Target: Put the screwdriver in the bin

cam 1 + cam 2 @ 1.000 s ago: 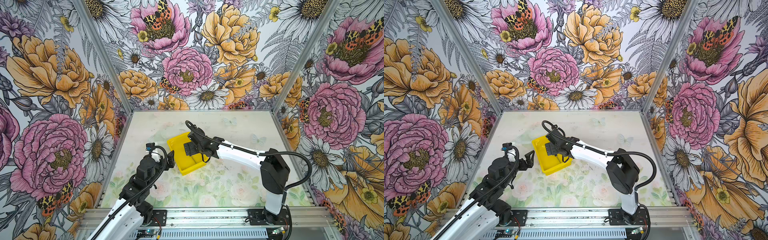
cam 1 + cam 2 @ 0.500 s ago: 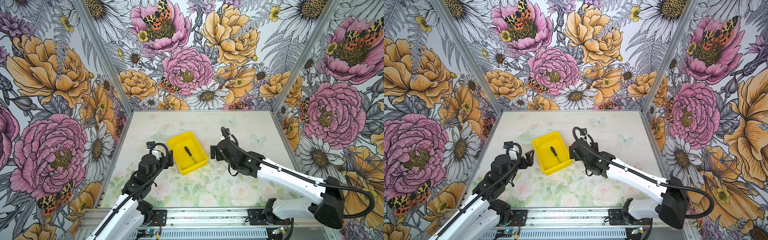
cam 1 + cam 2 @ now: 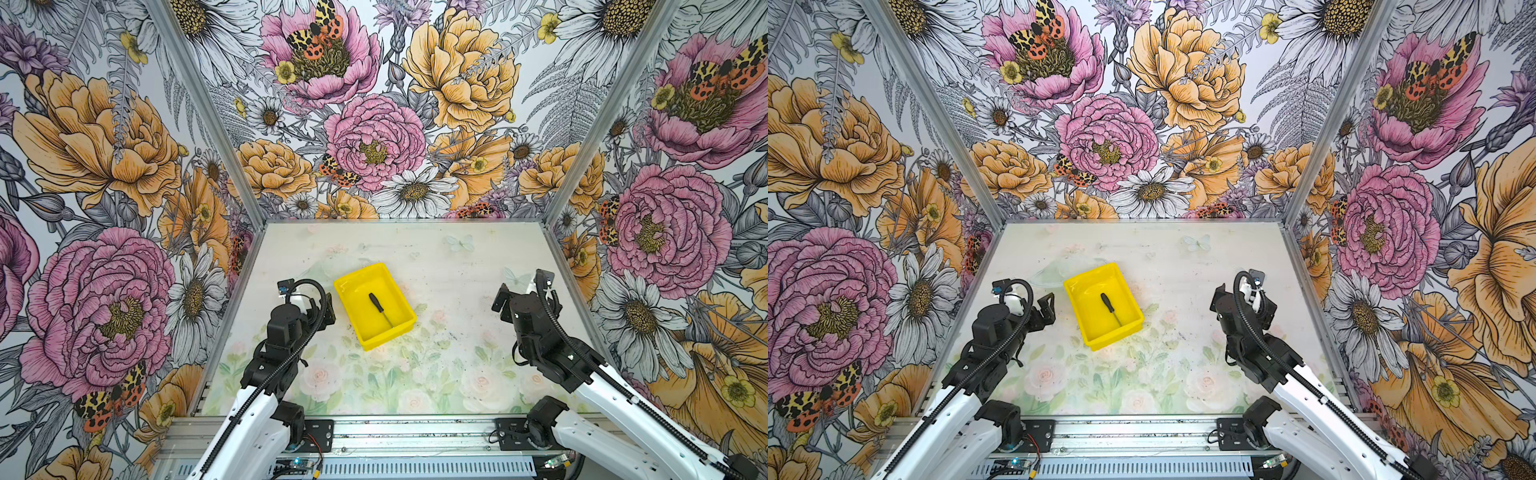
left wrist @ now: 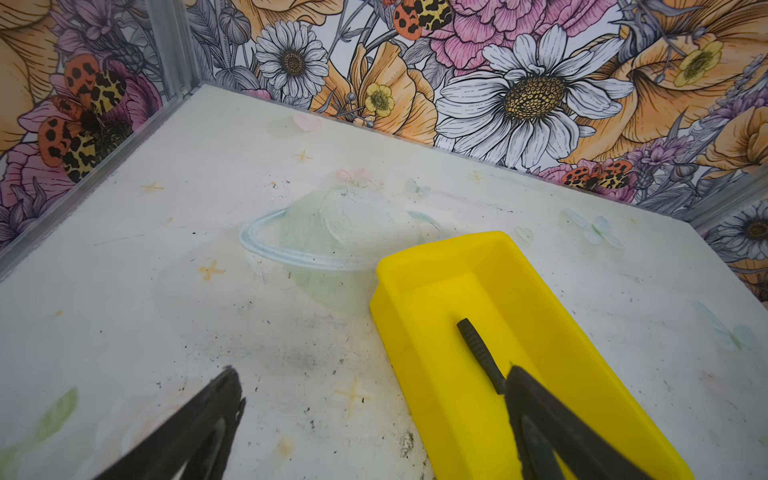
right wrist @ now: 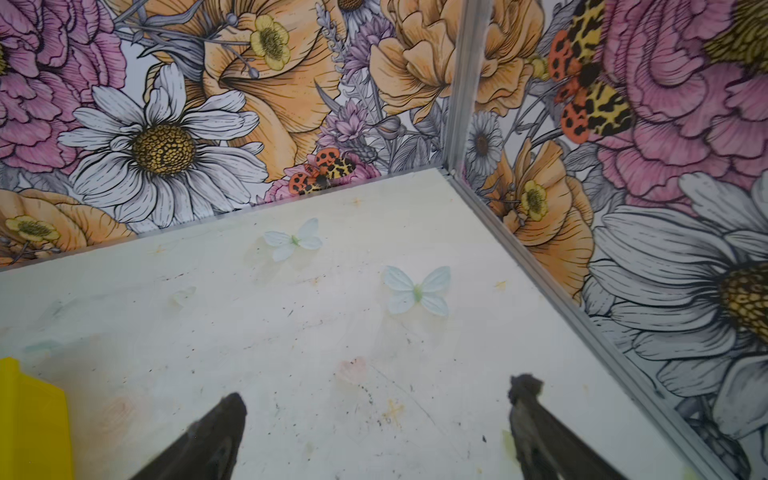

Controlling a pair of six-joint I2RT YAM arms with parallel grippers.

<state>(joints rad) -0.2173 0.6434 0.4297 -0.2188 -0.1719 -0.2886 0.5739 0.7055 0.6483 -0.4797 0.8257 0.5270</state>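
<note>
The screwdriver (image 3: 380,308) lies flat inside the yellow bin (image 3: 399,293), black handle toward the back wall. The left gripper (image 4: 374,390) has its jaws wide open and holds nothing; the bin sits just beside one jaw. The right gripper (image 5: 376,403) is wide open too, well apart from the bin, over the bare table (image 5: 291,332). Nothing lies between its jaws.

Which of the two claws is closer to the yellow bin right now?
Left. The left gripper hangs open just beside the bin, off its left wall, not touching. The right gripper is open too, well off to the bin's right near the side wall.
</note>
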